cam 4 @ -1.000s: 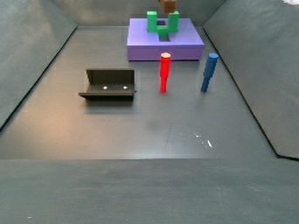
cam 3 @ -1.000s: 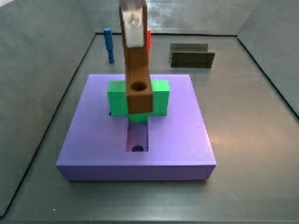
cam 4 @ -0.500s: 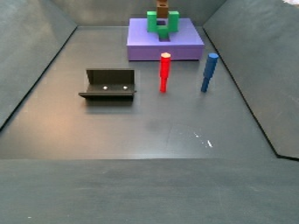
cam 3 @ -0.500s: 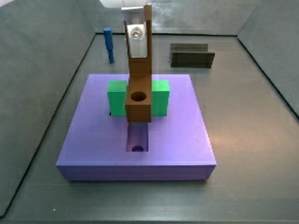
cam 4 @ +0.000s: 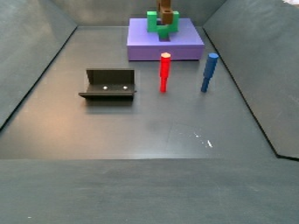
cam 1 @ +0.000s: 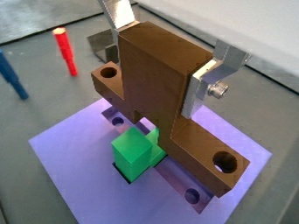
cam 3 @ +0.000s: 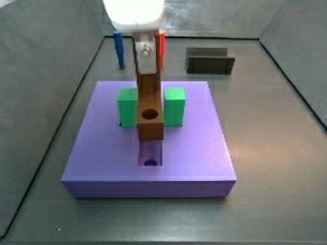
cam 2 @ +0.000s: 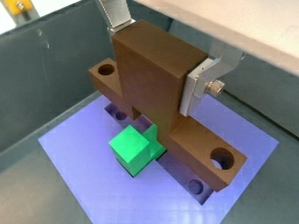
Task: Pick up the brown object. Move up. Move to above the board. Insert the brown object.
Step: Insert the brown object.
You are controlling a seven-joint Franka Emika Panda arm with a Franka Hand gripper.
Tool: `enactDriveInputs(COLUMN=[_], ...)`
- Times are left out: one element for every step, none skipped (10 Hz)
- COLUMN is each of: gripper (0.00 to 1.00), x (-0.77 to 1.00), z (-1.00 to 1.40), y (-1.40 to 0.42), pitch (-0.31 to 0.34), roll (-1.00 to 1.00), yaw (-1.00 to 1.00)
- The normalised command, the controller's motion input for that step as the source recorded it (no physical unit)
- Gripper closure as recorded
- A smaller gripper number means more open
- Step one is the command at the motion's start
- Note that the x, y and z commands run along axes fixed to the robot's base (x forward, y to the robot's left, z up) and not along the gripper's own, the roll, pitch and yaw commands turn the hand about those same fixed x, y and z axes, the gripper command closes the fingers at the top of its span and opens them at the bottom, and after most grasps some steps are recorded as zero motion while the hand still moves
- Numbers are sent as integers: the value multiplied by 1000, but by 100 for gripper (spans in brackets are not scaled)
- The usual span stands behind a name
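1. Nearest the camera in a side view, the grey floor [cam 4: 152, 175] lies bare, and further in the dark olive open box [cam 4: 107, 85] shows nothing inside it.
2. To the right of the box stand a red peg [cam 4: 165, 72] and a blue peg [cam 4: 209, 72], upright and apart from each other.
3. At the far end sits the board [cam 3: 151, 153], lavender with a lengthwise centre groove [cam 3: 151, 153]; the green U-shaped block [cam 3: 170, 107] rests on top.
4. Over the board, the gripper [cam 1: 163, 52] pinches the brown object [cam 3: 149, 96] by its upper end, silver fingers [cam 1: 218, 74] pressed against its sides.
5. The brown object hangs upright with its lower end between the arms of the green block, over the groove.
6. Judging from this, the pick-up, the lift and the move above the board are done, and the insertion is under way.
7. The bar's tip has not yet bottomed in the groove; what looks left is pushing it fully down and letting go.
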Motion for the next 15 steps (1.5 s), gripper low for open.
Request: enactDriveInputs(gripper=[100,100,100,100,100,100,100,100,100,100,100,100,100,100,100], x=[3,0,0,37,151,177,194,154,9,-109,-149,0,0,0,34], z=[-123,-137,-177,-194,-297,-271,-271,-340,-349,-277,-163,-151,-106,-94,-106], y=[-80,-80,-54,-31,0,0,0,0,-6,0,-6,-106,-131,-151,-137], pitch=[-9,0,0,0,0,0,0,0,-10,-50,-24,0,0,0,0], roll=[99,153,183,170,180,160,160,184,190,120,43,0,0,-10,0], yaw=[74,0,0,0,0,0,0,0,0,0,0,0,0,0,0])
